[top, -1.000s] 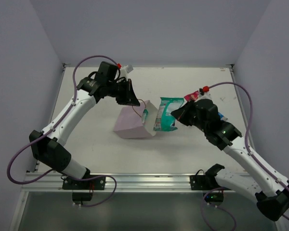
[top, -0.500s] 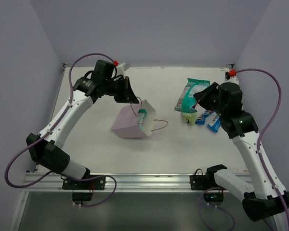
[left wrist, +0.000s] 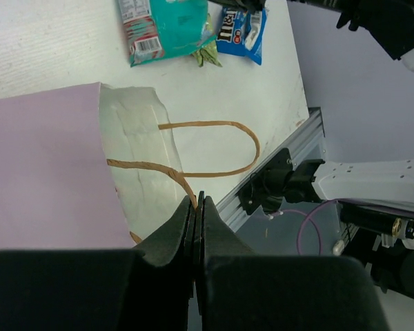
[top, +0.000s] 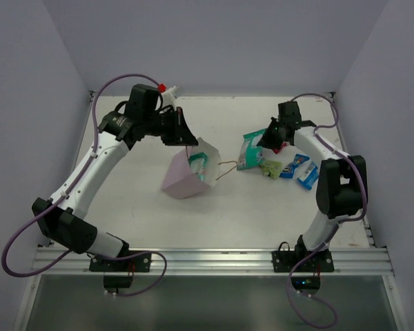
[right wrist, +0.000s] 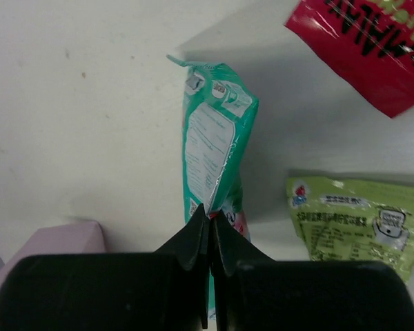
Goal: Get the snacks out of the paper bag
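Several snacks (top: 294, 164) out — right gripper (right wrist: 208, 217) clamps teal packet (right wrist: 214, 145); left gripper (left wrist: 195, 200) pinches paper bag (left wrist: 48, 165) handle (left wrist: 148, 165) — one packet (top: 199, 163) seemingly left inside.

A white table (top: 145, 221), faintly marked in places, stands boxed in by plain pale lilac walls (top: 214, 41) at the back and on both sides. A silver slotted aluminium rail (top: 214, 258) runs along its near edge, above a darker grey-green surface (top: 214, 303).
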`<act>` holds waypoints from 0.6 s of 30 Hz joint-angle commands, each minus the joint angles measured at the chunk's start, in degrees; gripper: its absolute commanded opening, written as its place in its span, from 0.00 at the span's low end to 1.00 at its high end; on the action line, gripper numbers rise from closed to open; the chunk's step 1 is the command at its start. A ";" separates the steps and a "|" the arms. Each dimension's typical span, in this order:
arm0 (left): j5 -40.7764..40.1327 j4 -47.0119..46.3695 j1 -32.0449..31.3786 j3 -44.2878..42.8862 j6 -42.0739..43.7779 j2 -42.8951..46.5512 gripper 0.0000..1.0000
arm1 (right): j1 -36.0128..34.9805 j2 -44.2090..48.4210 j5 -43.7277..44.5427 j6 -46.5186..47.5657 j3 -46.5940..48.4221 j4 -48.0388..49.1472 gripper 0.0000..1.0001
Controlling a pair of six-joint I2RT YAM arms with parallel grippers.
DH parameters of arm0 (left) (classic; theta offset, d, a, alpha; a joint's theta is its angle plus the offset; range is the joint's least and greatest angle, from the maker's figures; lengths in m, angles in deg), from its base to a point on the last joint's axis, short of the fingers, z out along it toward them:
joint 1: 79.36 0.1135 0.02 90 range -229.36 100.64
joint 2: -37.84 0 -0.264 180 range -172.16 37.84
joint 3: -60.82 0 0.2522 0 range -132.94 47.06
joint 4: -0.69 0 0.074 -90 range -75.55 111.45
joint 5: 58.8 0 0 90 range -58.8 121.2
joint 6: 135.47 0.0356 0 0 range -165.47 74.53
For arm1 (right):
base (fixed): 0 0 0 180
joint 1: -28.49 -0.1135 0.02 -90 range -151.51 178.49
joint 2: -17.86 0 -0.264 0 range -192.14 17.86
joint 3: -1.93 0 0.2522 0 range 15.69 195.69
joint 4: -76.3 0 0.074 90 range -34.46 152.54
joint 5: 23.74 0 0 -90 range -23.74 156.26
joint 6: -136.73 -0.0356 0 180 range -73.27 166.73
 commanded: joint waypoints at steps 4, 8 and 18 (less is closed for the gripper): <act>2.18 -3.91 0.60 1.75 -2.00 3.98 0.00 | 0.25 -3.72 -6.67 2.72 10.71 5.43 0.01; 2.80 -5.76 0.52 3.33 -3.50 4.77 0.00 | 0.60 -8.46 -3.35 2.02 15.28 0.35 0.27; 5.78 -11.72 0.52 7.99 -5.17 3.64 0.00 | 0.78 0.39 5.54 4.83 11.17 -6.60 0.55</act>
